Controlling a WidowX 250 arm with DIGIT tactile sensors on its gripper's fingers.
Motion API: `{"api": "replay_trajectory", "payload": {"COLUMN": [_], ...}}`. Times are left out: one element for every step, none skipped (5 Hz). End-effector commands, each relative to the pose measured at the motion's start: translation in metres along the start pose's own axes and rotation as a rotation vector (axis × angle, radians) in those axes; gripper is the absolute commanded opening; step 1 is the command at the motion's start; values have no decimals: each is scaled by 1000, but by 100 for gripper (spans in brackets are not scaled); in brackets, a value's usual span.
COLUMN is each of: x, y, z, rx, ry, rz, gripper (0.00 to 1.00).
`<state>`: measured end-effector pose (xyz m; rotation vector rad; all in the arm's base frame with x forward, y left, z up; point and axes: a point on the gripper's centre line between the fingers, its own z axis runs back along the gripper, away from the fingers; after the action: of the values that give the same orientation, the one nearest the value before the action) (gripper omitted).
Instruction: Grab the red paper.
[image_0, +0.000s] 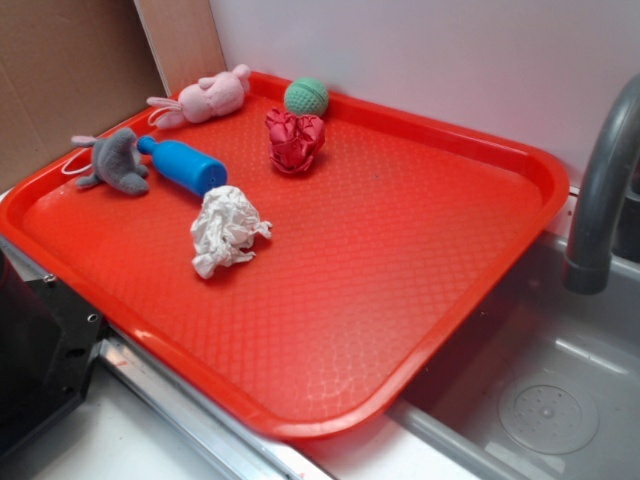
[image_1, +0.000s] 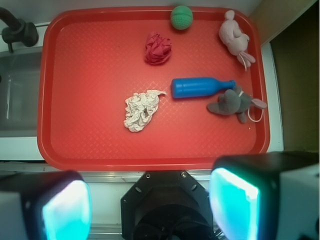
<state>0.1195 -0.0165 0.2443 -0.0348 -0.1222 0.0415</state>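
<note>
Exterior view: nearest the camera, the tray (image_0: 330, 415) shows its rounded near corner, resting partly over a sink (image_0: 545, 400) at right. A grey faucet (image_0: 600, 190) rises at the right edge. On the tray, white paper (image_0: 228, 230) lies left of centre. Beyond it, a blue bottle (image_0: 185, 165) lies on its side, just beside a grey plush (image_0: 115, 160) at far left. The red paper (image_0: 295, 140) sits toward the far rim, near a green ball (image_0: 306, 96) that is against the rim. A pink plush (image_0: 205, 98) lies left of the ball. The robot's black base is visible at the left edge in this view.

Wrist view: the gripper (image_1: 150, 205) fills the bottom edge, its jaws spread wide apart and empty, above the surface short of the tray (image_1: 90, 145). Red paper (image_1: 158, 48) lies in the far half, well apart from the jaws, untouched. Green ball (image_1: 181, 17) sits just beyond it to the right. White paper (image_1: 141, 110) lies mid-tray. Blue bottle (image_1: 200, 87) lies right of it, neck touching the grey plush (image_1: 232, 104). Pink plush (image_1: 235, 37) occupies the far right corner. Faucet (image_1: 17, 32) is at far left.
</note>
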Motion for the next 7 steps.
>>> {"api": "replay_trajectory", "payload": {"x": [0, 44, 77, 106, 124, 148, 167], "y": [0, 6, 17, 25, 28, 27, 26], "z": [0, -56, -103, -139, -167, -193, -218], "rx": [0, 49, 69, 69, 83, 17, 45], "ry": [0, -22, -55, -85, -133, -228, -214], "rz": [0, 87, 191, 221, 233, 240, 306], "gripper": [100, 100, 100, 100, 100, 100, 100]}}
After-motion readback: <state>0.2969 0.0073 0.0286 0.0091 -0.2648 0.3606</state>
